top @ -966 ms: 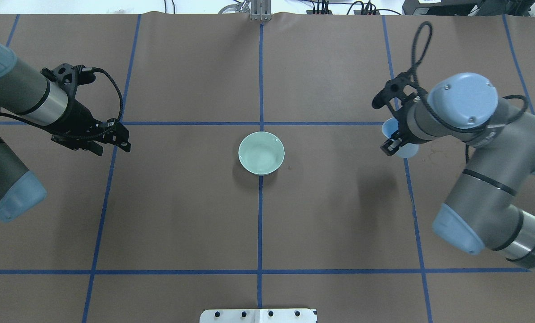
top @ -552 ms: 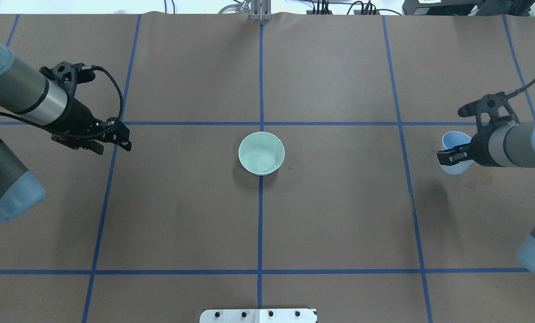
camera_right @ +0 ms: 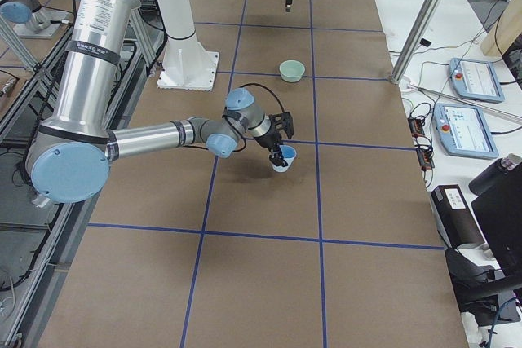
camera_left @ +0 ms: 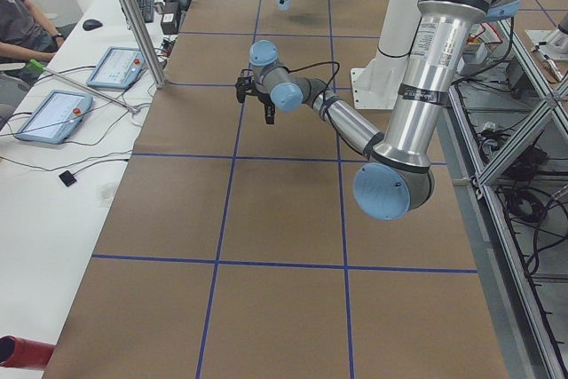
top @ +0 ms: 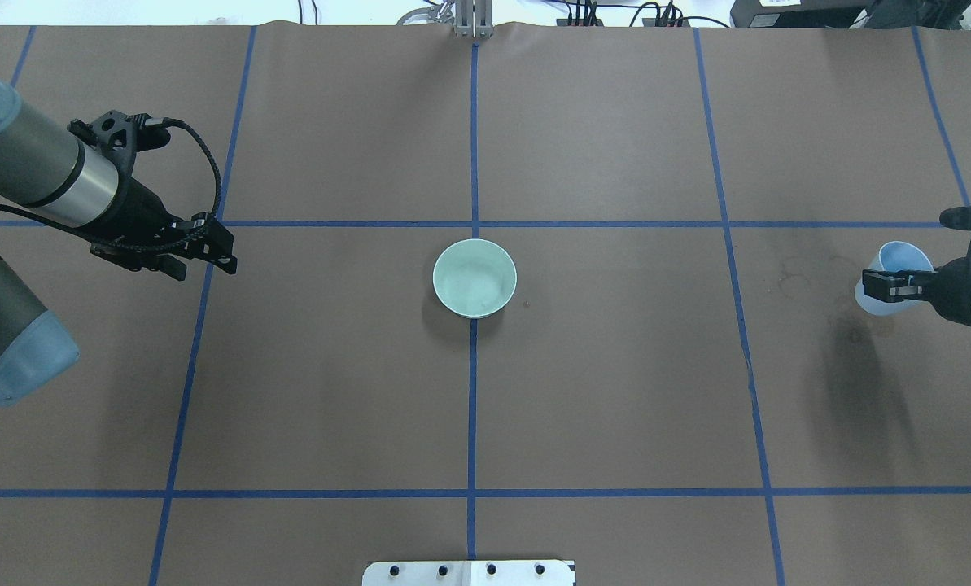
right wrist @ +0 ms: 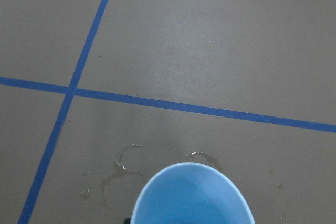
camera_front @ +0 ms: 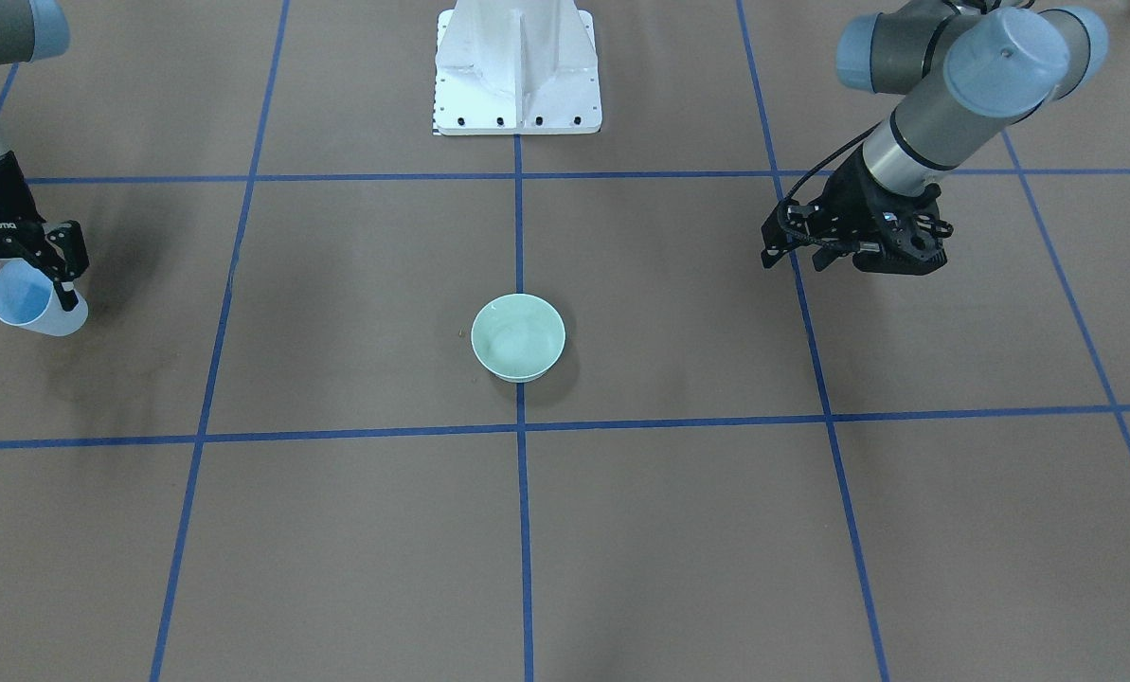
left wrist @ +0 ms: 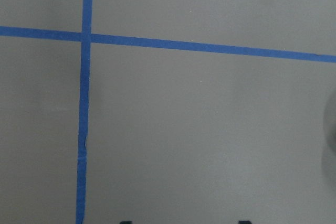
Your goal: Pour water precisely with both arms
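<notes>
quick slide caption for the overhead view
Overhead: right gripper holds a blue cup at the view's right edge, left gripper hangs open, green bowl sits at centre.

Pale green bowl (top: pixel 474 278) upright mid-table on a blue tape line (top: pixel 472 407); light-blue cup (camera_front: pixel 25 305) tilted, well apart, near the brown table's (top: pixel 615 391) end.

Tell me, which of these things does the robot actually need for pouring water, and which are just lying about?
Needed:
- blue cup, gripped by the right hand
- green bowl, mid-table
- left hand, open and empty

Lying about:
- tablet on the side bench
- computer mouse
- water marks on the paper
- white pedestal
</notes>
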Robot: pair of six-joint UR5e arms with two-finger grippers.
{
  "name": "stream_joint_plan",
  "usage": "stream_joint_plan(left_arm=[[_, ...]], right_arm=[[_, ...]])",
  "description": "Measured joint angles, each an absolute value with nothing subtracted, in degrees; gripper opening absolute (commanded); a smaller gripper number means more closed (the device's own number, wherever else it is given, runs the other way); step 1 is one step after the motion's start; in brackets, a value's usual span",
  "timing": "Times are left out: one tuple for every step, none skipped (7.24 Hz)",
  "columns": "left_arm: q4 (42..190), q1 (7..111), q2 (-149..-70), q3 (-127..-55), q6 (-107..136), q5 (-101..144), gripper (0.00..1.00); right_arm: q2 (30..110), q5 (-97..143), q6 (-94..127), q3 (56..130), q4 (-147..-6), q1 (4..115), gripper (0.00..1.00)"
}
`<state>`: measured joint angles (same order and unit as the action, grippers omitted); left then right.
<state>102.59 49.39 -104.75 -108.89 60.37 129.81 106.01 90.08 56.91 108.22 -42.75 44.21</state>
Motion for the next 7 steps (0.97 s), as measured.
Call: stream_joint_plan(left_arm=[[102.6, 49.4, -104.6, -109.1, 60.4, 129.8, 0.74], [102.6, 49.4, -104.5, -109.3, 60.4, 129.8, 0.74], [102.6, 49.4, -104.5, -109.3, 60.4, 129.8, 0.74], [102.6, 49.4, -104.4, -109.3, 60.4, 129.8, 0.74], [102.6, 49.5, -104.4, -109.3, 60.3, 129.8, 0.74], [102.5, 49.5, -104.4, -109.3, 60.3, 129.8, 0.74], [102.5, 49.5, -104.4, -109.3, 60.3, 129.9, 0.74]], right_arm=[[105.9, 87.7, 60.3, 107.1, -41.9, 44.1, 0.0], [105.7, 86.5, 63.4, 106.5, -41.5, 44.0, 0.0], [105.2, 86.1, 66.0, 106.0, -41.4, 43.9, 0.0], [104.3, 85.9, 67.6, 105.3, -41.4, 43.9, 0.0], [103.0, 85.8, 68.6, 104.3, -41.4, 43.9, 0.0], [101.6, 85.7, 69.7, 102.8, -41.4, 43.9, 0.0], [100.6, 85.5, 70.7, 101.6, -41.4, 43.9, 0.0]])
